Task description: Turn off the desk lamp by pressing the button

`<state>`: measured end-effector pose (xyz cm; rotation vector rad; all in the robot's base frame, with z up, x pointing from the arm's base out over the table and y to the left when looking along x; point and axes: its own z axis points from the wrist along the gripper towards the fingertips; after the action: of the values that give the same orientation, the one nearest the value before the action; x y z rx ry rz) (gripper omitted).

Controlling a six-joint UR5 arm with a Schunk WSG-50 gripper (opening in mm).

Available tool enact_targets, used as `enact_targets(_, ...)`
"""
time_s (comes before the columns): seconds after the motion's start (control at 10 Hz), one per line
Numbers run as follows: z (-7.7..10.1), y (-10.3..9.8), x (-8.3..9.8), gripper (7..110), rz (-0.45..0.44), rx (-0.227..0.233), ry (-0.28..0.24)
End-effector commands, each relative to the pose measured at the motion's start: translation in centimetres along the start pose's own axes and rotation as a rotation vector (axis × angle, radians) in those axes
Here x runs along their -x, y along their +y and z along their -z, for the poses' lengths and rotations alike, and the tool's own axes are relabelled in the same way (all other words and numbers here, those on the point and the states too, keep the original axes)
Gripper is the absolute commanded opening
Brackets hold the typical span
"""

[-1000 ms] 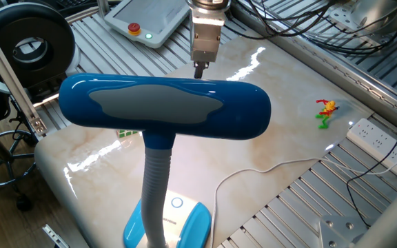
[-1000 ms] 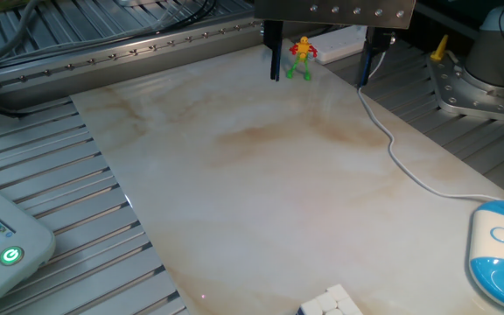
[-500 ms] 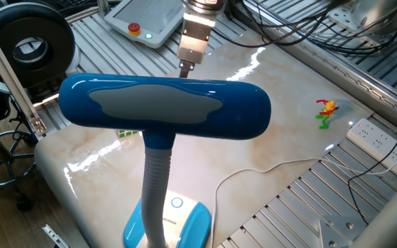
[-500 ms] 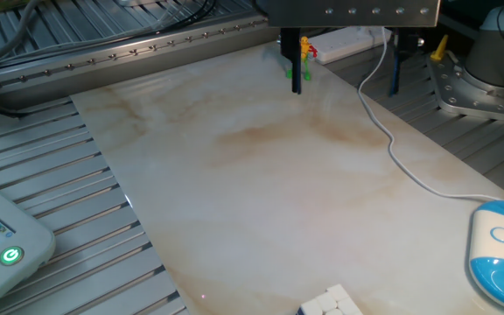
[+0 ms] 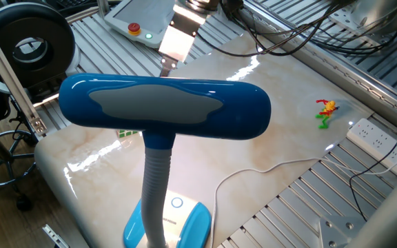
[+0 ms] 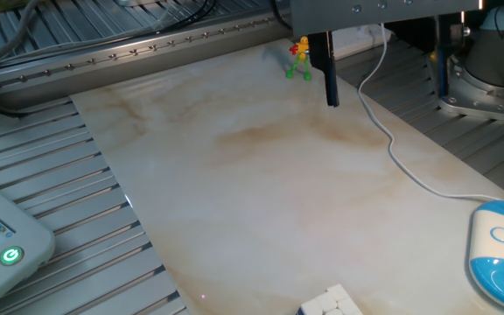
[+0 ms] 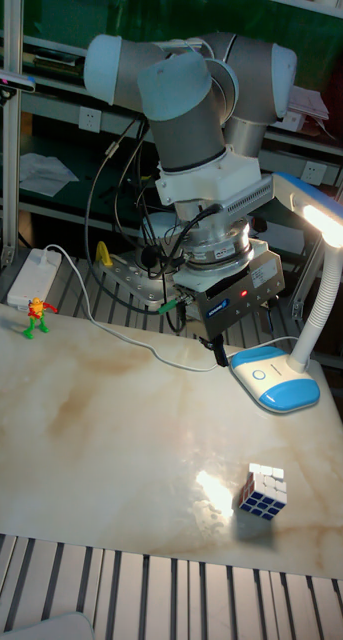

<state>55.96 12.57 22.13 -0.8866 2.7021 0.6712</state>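
Desk lamp (image 5: 164,103): large glossy blue head with a grey wavy patch, filling the near middle of one fixed view; white ribbed neck (image 5: 154,186) runs down to the blue-and-white base (image 7: 274,378). In the tall fixed view the head glows bright at the right edge and throws a light patch on the desk.
Button (image 5: 176,202): small white circle with a thin blue ring, on top of the base; seen also at the right edge of the other fixed view (image 6: 502,234) and in the tall view (image 7: 258,376). Nothing touches it.
Gripper (image 6: 383,74): hangs above the desk's far side, two dark fingers (image 6: 331,70) pointing down with a wide gap between them, holding nothing. In the tall view it sits just left of the base, apart from the button.
Desk (image 6: 261,201): pale marbled top, framed by ribbed metal.
Cable (image 6: 396,157): white, runs across the desk toward the base.
Toy figure (image 5: 327,112): small, red, yellow and green, standing at the desk's edge.
Puzzle cube (image 7: 263,491): coloured, near edge of the desk in the tall view, beside the light patch.
Controller (image 5: 143,17): grey tablet-like box with a red round button, off the desk.
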Motion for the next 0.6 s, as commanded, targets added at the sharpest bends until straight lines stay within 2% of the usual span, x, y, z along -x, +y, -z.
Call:
enact_targets(0.0,0.3,1.3,1.3,88,-0.084,0.053,-0.050)
enact_targets(0.2,0.3,1.0,0.7,88,-0.128,0.040,-0.026)
enact_targets(0.3,0.3,1.5,0.9,88,-0.118,0.061,-0.031)
enact_targets(0.5,0.3,1.3,-0.7,88,-0.109,0.049,0.031)
